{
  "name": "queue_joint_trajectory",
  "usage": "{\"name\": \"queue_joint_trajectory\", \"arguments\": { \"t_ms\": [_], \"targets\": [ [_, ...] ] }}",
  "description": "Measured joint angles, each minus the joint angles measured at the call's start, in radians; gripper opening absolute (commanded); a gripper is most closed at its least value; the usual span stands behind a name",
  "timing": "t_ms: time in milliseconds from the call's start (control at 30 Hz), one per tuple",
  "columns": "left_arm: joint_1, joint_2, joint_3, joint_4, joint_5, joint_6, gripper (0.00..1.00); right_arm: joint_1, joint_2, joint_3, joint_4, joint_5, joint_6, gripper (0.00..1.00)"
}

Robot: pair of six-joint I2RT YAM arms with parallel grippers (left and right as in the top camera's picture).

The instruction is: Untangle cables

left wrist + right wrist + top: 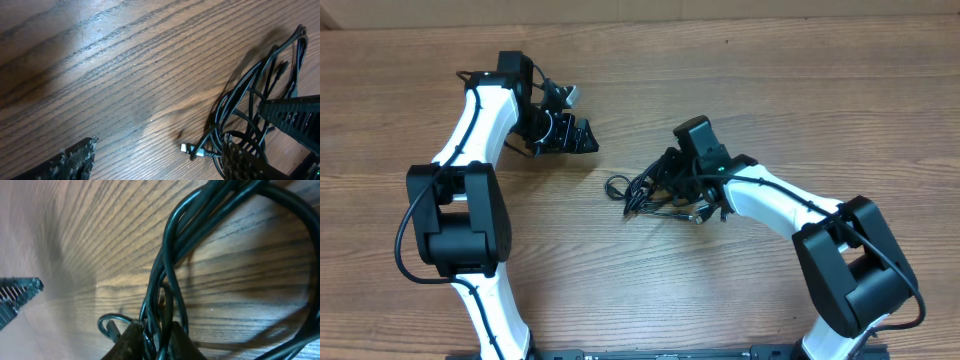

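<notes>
The cables (642,190) lie as one knotted bundle of thin black cords at the table's middle. In the left wrist view the cables (250,95) fill the right side, with a small white plug (190,149) sticking out toward me. My right gripper (666,180) is down in the bundle's right side. In its wrist view the right gripper (156,339) has its two fingers pinched on several strands of the cables (172,255). My left gripper (591,137) stands open to the bundle's upper left, apart from it. Nothing lies between the left gripper's (160,162) fingers (75,160).
The wooden table (770,80) has bare grain all round the bundle. The thicker black arm cables run along both white arms. The tip of the left gripper's finger (17,291) shows at the left edge of the right wrist view.
</notes>
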Motion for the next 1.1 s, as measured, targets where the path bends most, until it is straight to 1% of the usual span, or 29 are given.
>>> {"name": "queue_joint_trajectory", "arguments": {
  "t_ms": [200,233,300,333,433,467,533,600,667,867,1000,1100],
  "targets": [
    [0.000,0.000,0.000,0.000,0.000,0.000,0.85,0.000,0.000,-0.001,0.017,0.021,0.003,0.16],
    [0.000,0.000,0.000,0.000,0.000,0.000,0.85,0.000,0.000,-0.001,0.016,0.022,0.002,0.18],
    [0.000,0.000,0.000,0.000,0.001,0.000,0.85,0.000,0.000,-0.001,0.016,0.024,0.006,0.27],
    [0.000,0.000,0.000,0.000,0.001,0.000,0.85,0.000,0.000,-0.001,0.014,0.026,0.002,0.29],
    [-0.005,0.000,0.000,0.000,0.001,0.000,0.84,0.005,0.000,-0.001,0.012,0.033,0.005,0.29],
    [-0.005,0.000,0.000,0.000,0.001,0.000,0.82,0.007,0.000,-0.001,0.012,0.036,0.006,0.28],
    [-0.006,0.000,0.000,0.000,0.001,0.000,0.78,0.016,0.000,-0.001,0.014,0.045,0.001,0.13],
    [-0.006,0.000,0.000,0.000,0.001,0.001,0.77,0.026,0.000,-0.001,0.016,0.059,0.000,0.04],
    [-0.006,0.000,0.000,-0.001,0.001,0.008,0.77,0.032,0.000,-0.003,0.019,0.066,0.000,0.04],
    [-0.006,0.000,0.000,-0.005,0.017,0.042,0.79,0.036,0.000,-0.004,0.005,0.065,-0.071,0.04],
    [-0.006,0.000,-0.001,-0.029,0.085,0.102,0.80,0.036,0.000,-0.004,0.001,0.042,-0.103,0.04],
    [-0.006,0.000,-0.001,-0.058,0.145,0.160,0.79,0.029,0.001,-0.006,0.043,-0.039,-0.159,0.04]
  ]
}}
